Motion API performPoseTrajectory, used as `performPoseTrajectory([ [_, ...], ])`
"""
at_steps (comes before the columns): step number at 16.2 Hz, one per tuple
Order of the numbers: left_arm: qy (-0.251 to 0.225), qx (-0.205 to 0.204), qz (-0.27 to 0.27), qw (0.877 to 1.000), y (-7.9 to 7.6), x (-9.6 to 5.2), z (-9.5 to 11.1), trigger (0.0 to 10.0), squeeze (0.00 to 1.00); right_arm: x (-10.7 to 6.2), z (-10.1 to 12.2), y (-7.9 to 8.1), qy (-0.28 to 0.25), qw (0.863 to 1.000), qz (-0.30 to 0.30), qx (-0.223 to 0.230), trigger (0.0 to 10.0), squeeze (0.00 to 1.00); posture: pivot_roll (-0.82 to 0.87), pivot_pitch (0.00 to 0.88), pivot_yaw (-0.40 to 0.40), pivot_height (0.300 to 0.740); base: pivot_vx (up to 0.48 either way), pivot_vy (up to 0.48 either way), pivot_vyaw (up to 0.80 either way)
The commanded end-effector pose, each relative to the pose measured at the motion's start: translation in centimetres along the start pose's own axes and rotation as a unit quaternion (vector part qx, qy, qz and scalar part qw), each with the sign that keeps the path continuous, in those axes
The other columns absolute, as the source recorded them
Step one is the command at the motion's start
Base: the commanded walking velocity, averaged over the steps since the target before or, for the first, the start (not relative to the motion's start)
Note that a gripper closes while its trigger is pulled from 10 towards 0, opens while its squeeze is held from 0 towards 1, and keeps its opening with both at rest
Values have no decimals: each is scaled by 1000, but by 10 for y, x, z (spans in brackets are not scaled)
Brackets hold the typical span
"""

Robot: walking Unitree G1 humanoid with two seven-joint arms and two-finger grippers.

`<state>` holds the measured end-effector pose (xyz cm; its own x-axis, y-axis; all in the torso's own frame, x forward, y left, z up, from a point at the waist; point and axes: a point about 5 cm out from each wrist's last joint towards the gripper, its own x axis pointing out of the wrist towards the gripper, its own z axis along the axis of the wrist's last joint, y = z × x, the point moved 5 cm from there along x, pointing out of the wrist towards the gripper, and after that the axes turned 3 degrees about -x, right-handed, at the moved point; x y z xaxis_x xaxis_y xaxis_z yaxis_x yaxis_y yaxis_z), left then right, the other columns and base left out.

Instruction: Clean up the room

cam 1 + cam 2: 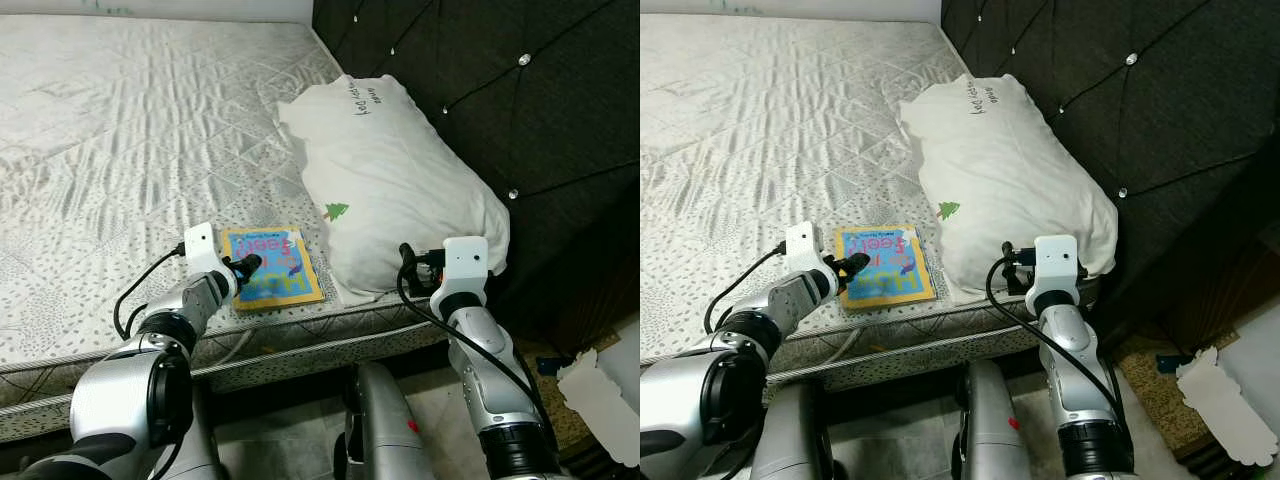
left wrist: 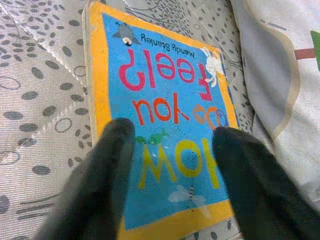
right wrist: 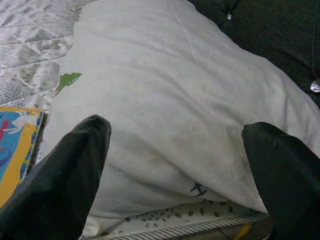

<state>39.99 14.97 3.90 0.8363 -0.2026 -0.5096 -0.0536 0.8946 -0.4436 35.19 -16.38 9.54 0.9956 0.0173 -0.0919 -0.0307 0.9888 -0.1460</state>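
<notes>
Currently one book [image 1: 273,267] and one pillow [image 1: 392,180] on the mattress [image 1: 120,150]. Left gripper [image 1: 248,266] open over the book's near-left edge. Right gripper [image 1: 408,262] open at the pillow's near end.

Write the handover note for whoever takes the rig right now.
Left claw: open, over the near edge of the picture book, not gripping it.
Right claw: open, aimed at the white pillow, not touching it.
Book lies flat near the mattress edge, beside the pillow, which rests against the dark headboard.
Done: nothing picked up.
Left: grasp the book, put it away, then tidy the pillow.
</notes>
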Motion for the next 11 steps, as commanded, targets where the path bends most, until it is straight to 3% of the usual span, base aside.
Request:
performPoseTrajectory([
  [1,6,8,3,1000,-1,1,-3,4745,0,1,0,-2,2,1000,1,-5,10000,0,-111,44,-117,541,0,0,0],
  [2,6,10,6,1000,1,0,-4,6588,0,1,0,-2,2,1000,1,-5,10000,0,-108,41,-116,541,0,0,0],
  [3,5,12,6,1000,1,0,-3,6824,0,2,0,-2,3,1000,2,-4,10000,0,-107,39,-116,541,0,0,0],
  [4,3,15,6,1000,2,0,-2,6235,0,2,-1,-1,3,1000,3,-4,10000,0,-102,36,-114,541,0,0,0],
  [5,-4,24,6,1000,1,0,2,4745,0,3,-1,0,3,1000,4,-4,10000,0,-99,33,-113,541,0,0,0],
  [6,-16,32,8,999,1,0,7,3922,0,3,-1,1,3,1000,4,-2,10000,0,-96,32,-109,541,0,0,0],
  [7,-48,47,28,997,4,-1,17,0,0,3,-1,2,2,1000,6,2,10000,0,-92,28,-102,541,0,0,0],
  [11,-101,53,33,993,4,-4,28,0,0,5,-1,9,-1,1000,11,18,10000,0,-62,17,-83,541,0,0,0],
])
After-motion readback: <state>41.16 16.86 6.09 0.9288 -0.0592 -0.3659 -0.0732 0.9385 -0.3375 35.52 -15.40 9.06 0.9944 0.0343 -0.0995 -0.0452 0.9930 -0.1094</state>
